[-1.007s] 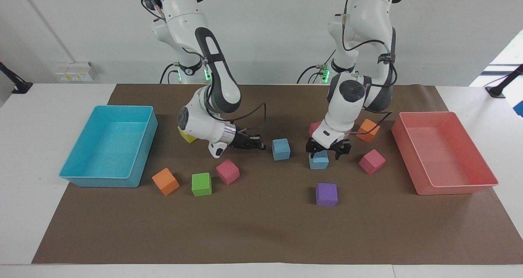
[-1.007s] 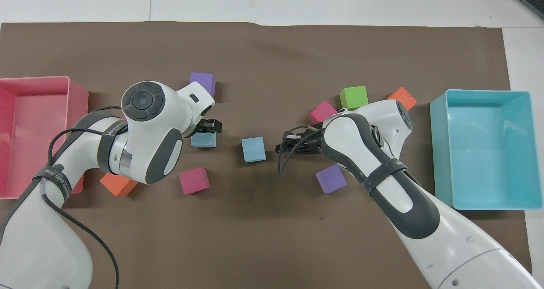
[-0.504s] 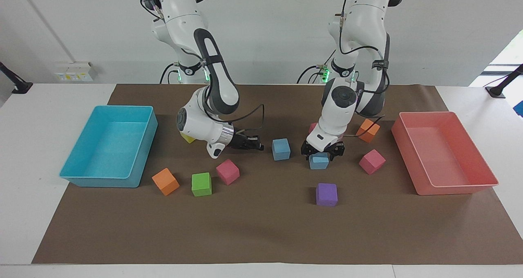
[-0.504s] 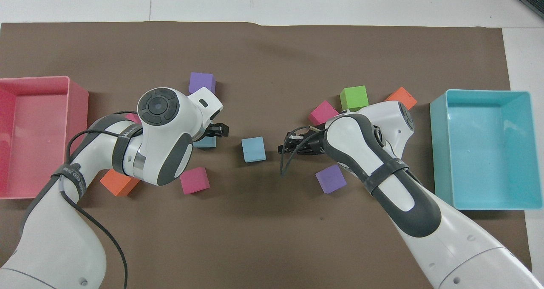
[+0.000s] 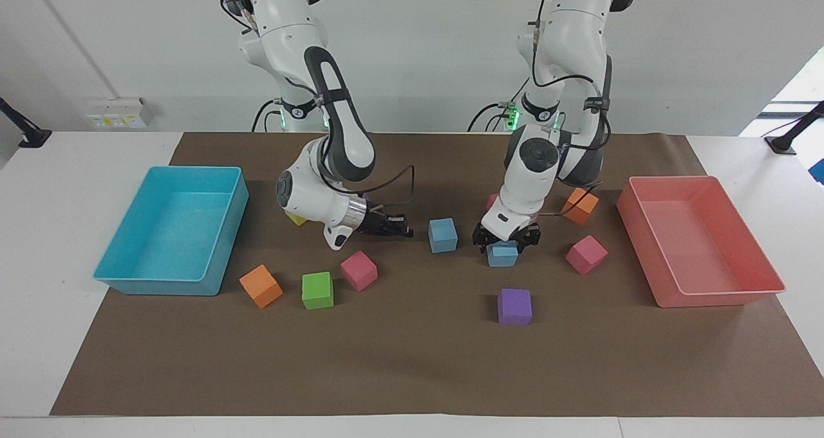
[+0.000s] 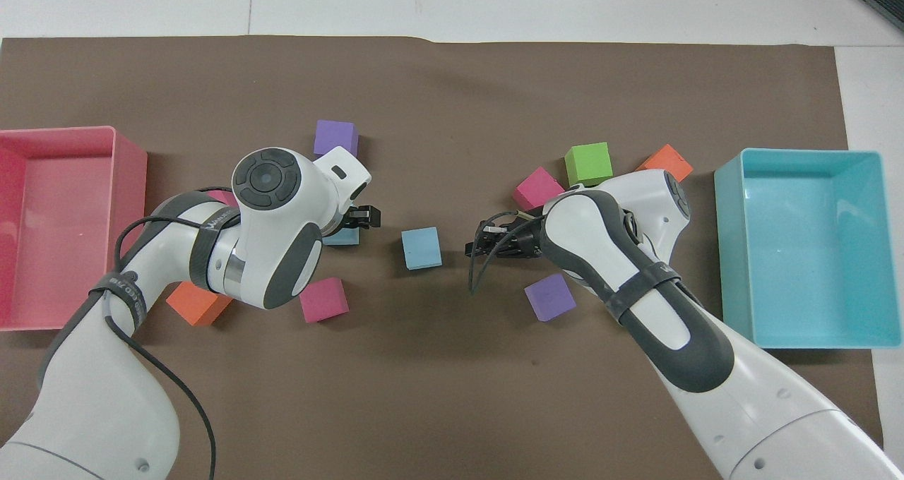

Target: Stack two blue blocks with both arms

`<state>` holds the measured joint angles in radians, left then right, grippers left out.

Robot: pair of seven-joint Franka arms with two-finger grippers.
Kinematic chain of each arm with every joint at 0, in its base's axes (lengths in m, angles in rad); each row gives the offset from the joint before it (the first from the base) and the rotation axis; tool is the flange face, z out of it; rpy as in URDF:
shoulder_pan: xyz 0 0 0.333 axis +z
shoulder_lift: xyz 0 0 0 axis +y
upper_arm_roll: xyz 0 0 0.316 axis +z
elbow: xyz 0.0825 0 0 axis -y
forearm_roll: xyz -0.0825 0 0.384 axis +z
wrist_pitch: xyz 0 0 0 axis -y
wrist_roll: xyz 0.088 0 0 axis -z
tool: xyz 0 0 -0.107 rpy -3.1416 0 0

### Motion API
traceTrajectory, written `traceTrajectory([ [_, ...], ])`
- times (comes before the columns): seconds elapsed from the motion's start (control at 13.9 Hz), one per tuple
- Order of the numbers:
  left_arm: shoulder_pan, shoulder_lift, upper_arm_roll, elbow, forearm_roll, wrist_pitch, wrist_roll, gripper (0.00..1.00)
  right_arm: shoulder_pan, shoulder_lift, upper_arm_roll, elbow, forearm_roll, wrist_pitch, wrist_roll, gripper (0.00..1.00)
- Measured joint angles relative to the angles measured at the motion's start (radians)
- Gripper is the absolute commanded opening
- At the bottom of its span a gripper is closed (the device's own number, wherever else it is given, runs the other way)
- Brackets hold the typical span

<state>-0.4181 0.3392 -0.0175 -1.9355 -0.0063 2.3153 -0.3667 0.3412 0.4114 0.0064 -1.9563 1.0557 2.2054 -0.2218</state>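
Observation:
One blue block (image 5: pixel 443 234) lies mid-table; it also shows in the overhead view (image 6: pixel 421 248). The second blue block (image 5: pixel 503 255) lies beside it toward the left arm's end, partly covered in the overhead view (image 6: pixel 344 238). My left gripper (image 5: pixel 506 239) points down, open, with its fingers low on either side of this second block, which rests on the paper. It also shows in the overhead view (image 6: pixel 358 217). My right gripper (image 5: pixel 400 228) slants down just above the table, shut and empty, a short gap from the first block, tips pointing at it; it also shows in the overhead view (image 6: pixel 474 248).
A turquoise bin (image 5: pixel 168 278) stands at the right arm's end, a pink bin (image 5: pixel 721 296) at the left arm's end. Loose cubes lie around: purple (image 5: pixel 514 306), magenta (image 5: pixel 358 270) (image 5: pixel 586 254), green (image 5: pixel 317 290), orange (image 5: pixel 261 285) (image 5: pixel 579 205), yellow (image 5: pixel 295 218).
My left gripper has come down from above the second blue block to sit around it. My right gripper has drawn back slightly from the first block. No block has moved.

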Motion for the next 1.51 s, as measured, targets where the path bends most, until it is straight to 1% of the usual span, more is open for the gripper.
traceTrajectory([
  [0.07, 0.0, 0.0, 0.001, -0.001, 0.0, 0.0, -0.001, 1.0, -0.001, 0.0, 0.0, -0.002, 0.0, 0.0, -0.002, 0.0],
  [0.14, 0.0, 0.0, 0.003, -0.002, 0.0, 0.0, -0.001, 0.97, -0.003, 0.0, 0.0, -0.003, 0.0, 0.0, -0.003, 0.0],
  [0.22, 0.0, 0.0, 0.003, -0.002, 0.0, 0.0, -0.001, 0.83, -0.004, 0.0, 0.0, -0.003, 0.0, 0.0, -0.003, 0.0],
  [0.29, 0.0, 0.0, 0.004, -0.002, 0.0, 0.0, -0.003, 0.63, -0.004, 0.0, 0.0, -0.004, 0.0, 0.001, -0.003, 0.0],
  [0.36, 0.0, 0.0, 0.004, -0.002, 0.0, 0.0, -0.006, 0.36, -0.004, 0.0, 0.0, -0.004, 0.0, 0.001, -0.003, 0.0],
  [0.43, 0.0, 0.0, 0.005, -0.002, 0.0, 0.001, -0.01, 0.14, -0.004, 0.0, 0.0, -0.004, 0.0, 0.002, -0.003, 0.0],
  [0.5, 0.0, 0.0, 0.005, -0.002, 0.0, 0.001, -0.012, 0.1, -0.004, 0.0, 0.0, -0.005, 0.0, 0.002, -0.003, 0.0],
  [0.58, 0.0, -0.001, 0.005, -0.002, 0.0, 0.002, -0.013, 0.09, -0.004, 0.0, 0.0, -0.005, 0.0, 0.002, -0.003, 0.0],
  [0.65, 0.0, -0.001, 0.006, -0.002, 0.0, 0.002, -0.013, 0.06, -0.004, 0.0, 0.0, -0.005, 0.0, 0.002, -0.003, 0.0],
  [0.94, 0.0, -0.012, 0.014, 0.008, 0.0, -0.006, -0.021, 0.04, -0.004, 0.0, 0.001, -0.008, 0.0, 0.013, -0.003, 0.0],
  [1.08, 0.0, -0.036, 0.014, 0.034, 0.0, -0.057, -0.052, 0.04, -0.002, 0.0, 0.002, -0.009, 0.0, 0.016, -0.003, 0.0],
  [1.3, -0.007, -0.07, 0.007, 0.116, 0.0, -0.189, -0.12, 0.04, 0.003, 0.0, 0.004, -0.009, 0.0, 0.038, -0.003, 0.0],
  [1.37, -0.019, -0.073, 0.005, 0.143, 0.0, -0.213, -0.156, 0.0, 0.006, 0.0, 0.005, -0.009, 0.0, 0.04, -0.003, 0.0],
  [1.51, -0.051, -0.072, 0.003, 0.171, 0.001, -0.227, -0.231, 0.0, 0.007, 0.0, 0.006, -0.009, 0.0, 0.042, -0.003, 0.0],
])
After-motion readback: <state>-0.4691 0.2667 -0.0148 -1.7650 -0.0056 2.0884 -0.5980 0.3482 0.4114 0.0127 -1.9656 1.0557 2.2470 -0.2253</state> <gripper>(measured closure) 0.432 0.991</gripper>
